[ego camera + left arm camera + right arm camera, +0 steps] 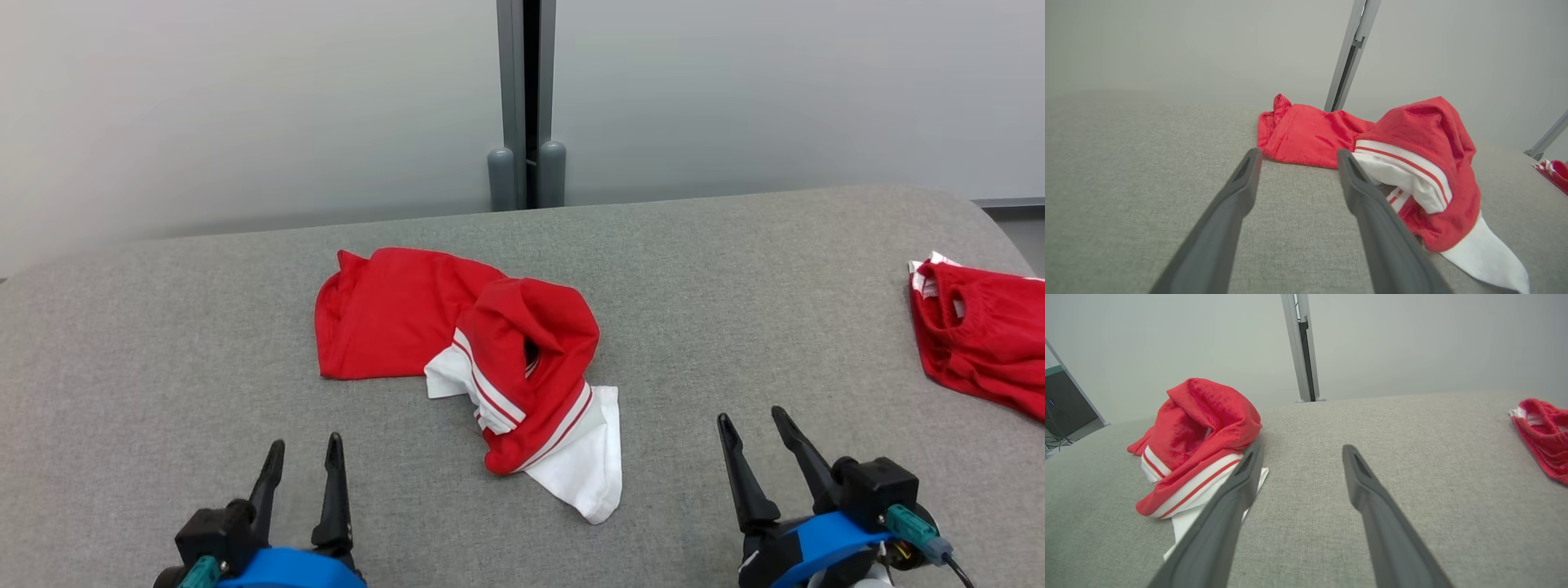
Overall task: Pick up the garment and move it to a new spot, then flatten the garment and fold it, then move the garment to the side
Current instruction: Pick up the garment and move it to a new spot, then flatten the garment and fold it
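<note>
A red garment (424, 314) with white panels and red-and-white striped trim lies crumpled in the middle of the grey table (163, 343). One part of it humps up and a white flap trails toward me. My left gripper (304, 457) is open at the lower left, short of the garment and touching nothing. In the left wrist view the garment (1412, 163) lies ahead and to the right of the open left gripper (1296, 157). Lower right, my right gripper (751, 425) stands open and empty. The right wrist view has the garment (1200, 428) left of the right gripper (1302, 451).
A second red piece of clothing (980, 335) with a white edge lies at the table's right edge, also seen as the red clothing (1543, 433) in the right wrist view. A grey post (526, 106) stands against the pale wall behind the table.
</note>
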